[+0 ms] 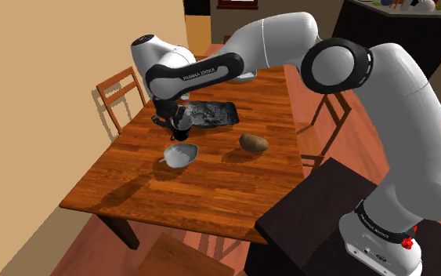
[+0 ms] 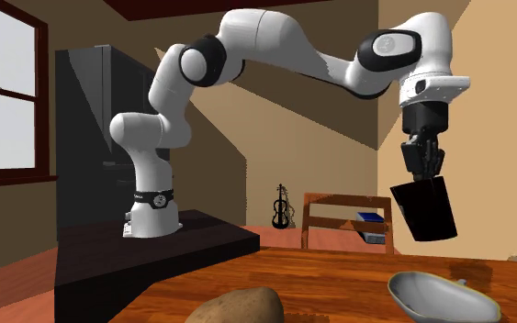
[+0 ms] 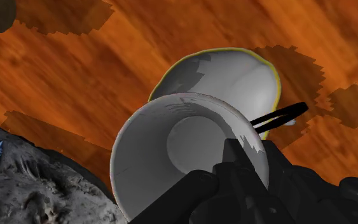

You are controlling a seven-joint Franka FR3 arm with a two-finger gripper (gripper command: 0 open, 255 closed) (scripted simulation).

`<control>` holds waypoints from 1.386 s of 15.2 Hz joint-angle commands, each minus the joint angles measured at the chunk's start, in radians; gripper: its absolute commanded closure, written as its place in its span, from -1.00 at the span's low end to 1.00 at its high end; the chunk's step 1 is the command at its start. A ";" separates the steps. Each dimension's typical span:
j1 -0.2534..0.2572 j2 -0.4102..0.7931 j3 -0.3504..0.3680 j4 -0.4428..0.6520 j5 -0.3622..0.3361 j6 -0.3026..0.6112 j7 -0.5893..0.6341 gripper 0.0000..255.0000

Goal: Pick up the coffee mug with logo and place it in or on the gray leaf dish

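The gripper (image 2: 421, 171) pinches the black mug (image 2: 424, 211) by its rim, clear of the bench (image 2: 330, 280). In the second exterior view the mug's mouth faces up and its long axis leans, base toward five o'clock, with the grey dish (image 2: 440, 295) at six.

A potato (image 1: 253, 143) and a dark tray (image 1: 213, 114) lie on the wooden table (image 1: 211, 192).

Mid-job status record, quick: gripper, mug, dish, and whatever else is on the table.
gripper: shut on the mug at its rim, raised above the table
mug: black outside, grey inside, tilted, clear of the table
dish: grey, leaf-shaped, empty, on the table roughly under the mug
others: potato, dark tray
task: mug not yet placed
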 commanded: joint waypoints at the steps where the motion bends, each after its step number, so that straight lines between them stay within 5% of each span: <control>1: 0.083 0.136 -0.027 0.259 -0.016 -0.102 -0.042 1.00; 21: 0.066 0.226 -0.054 0.148 -0.051 0.086 0.005 1.00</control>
